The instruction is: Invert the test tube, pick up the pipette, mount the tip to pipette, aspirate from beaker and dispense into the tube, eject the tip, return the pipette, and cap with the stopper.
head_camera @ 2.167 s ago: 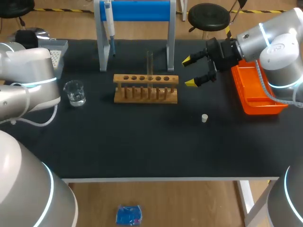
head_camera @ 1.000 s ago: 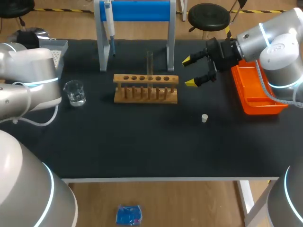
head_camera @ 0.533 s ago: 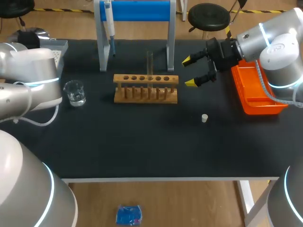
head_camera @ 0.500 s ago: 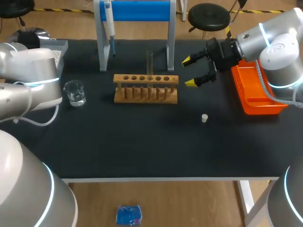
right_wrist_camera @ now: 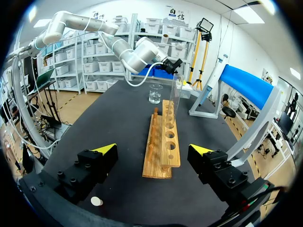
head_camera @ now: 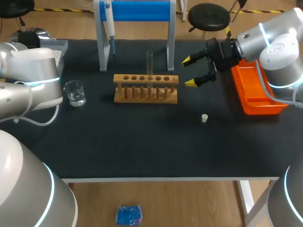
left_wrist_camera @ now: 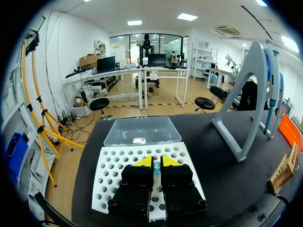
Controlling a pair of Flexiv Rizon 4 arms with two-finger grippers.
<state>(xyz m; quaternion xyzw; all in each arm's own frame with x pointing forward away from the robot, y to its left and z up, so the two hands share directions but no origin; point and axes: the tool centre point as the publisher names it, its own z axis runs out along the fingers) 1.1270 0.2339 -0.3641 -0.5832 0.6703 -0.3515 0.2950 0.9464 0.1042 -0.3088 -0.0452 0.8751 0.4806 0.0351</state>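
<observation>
A clear test tube (head_camera: 149, 63) stands upright in the wooden rack (head_camera: 146, 89). The pipette (head_camera: 109, 21) hangs on the blue stand (head_camera: 137, 11). Left of the rack stands the beaker (head_camera: 75, 92), and the white stopper (head_camera: 204, 118) lies to its front right. My right gripper (head_camera: 191, 71) hangs open just right of the rack (right_wrist_camera: 163, 142), facing along it, with the tube (right_wrist_camera: 177, 94) ahead. My left gripper (left_wrist_camera: 156, 163) is over the white tip rack (left_wrist_camera: 113, 165), its fingers drawn in on a small bluish pipette tip (left_wrist_camera: 156, 167). The arm's own body hides this gripper in the head view.
The tip box (head_camera: 57, 49) sits at the table's far left corner, its clear lid (left_wrist_camera: 142, 131) lying beyond the holes. An orange tray (head_camera: 255, 92) lies at the right edge. The stand's leg (left_wrist_camera: 236, 137) rises beside my left gripper.
My left arm has shifted slightly at the tip box. The right arm, tube, beaker and stopper have not moved.
</observation>
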